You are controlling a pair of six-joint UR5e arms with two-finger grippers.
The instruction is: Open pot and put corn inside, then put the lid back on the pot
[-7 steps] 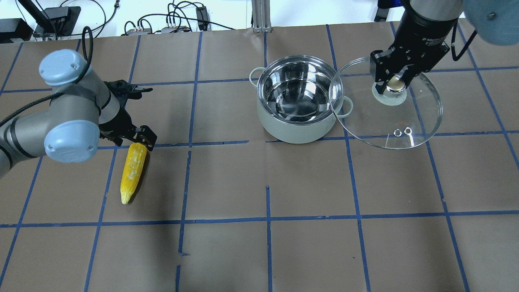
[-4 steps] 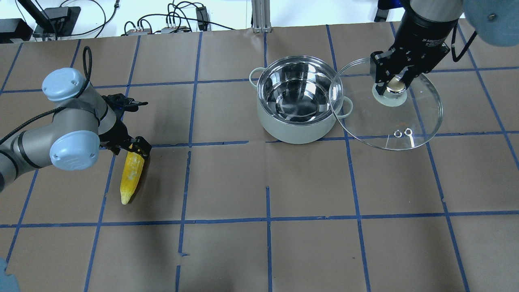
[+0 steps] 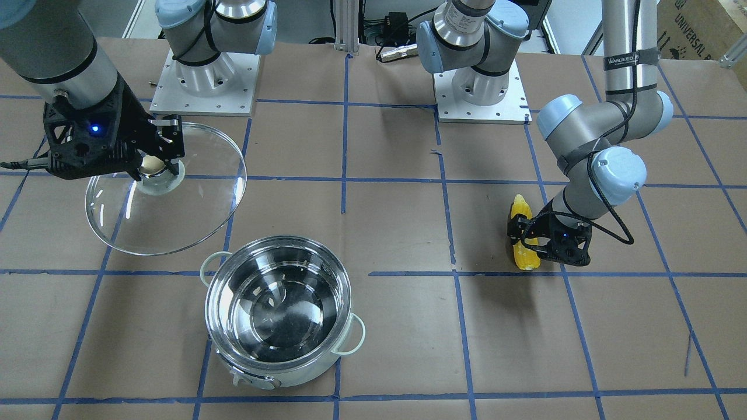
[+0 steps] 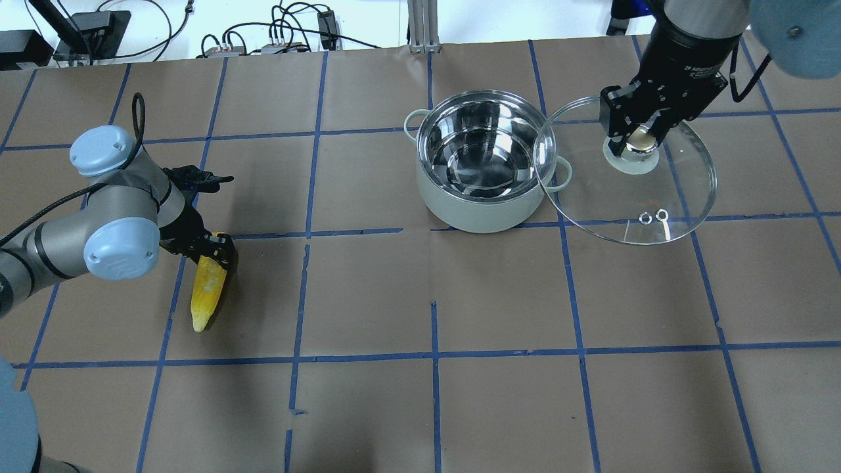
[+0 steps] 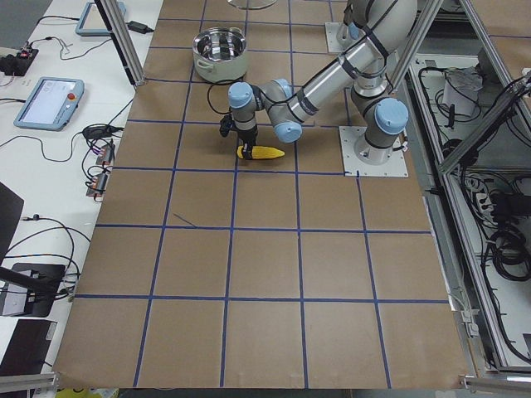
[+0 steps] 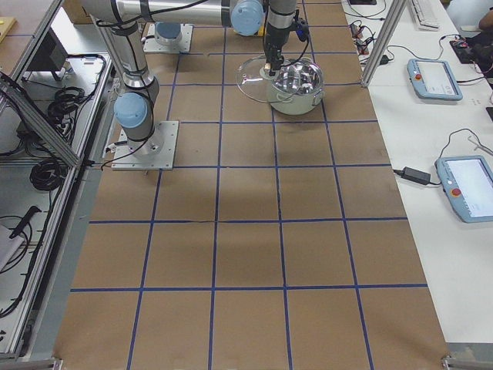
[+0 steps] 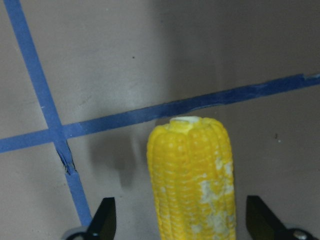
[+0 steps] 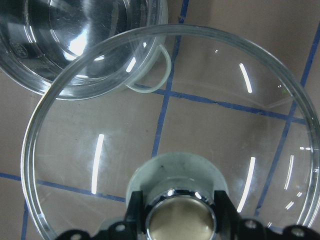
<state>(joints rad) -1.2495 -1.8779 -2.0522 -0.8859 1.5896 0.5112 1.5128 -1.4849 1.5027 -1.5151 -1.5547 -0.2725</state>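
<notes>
The yellow ear of corn lay ungrasped between the left gripper's spread jaws, well left of the open, empty shiny steel pot, beside which the right gripper clenched the round clear glass lid's knob; loading and re-lidding remained.

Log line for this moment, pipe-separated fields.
pot open, empty | lid held in right gripper, beside pot | left gripper open, straddling corn on table
</notes>
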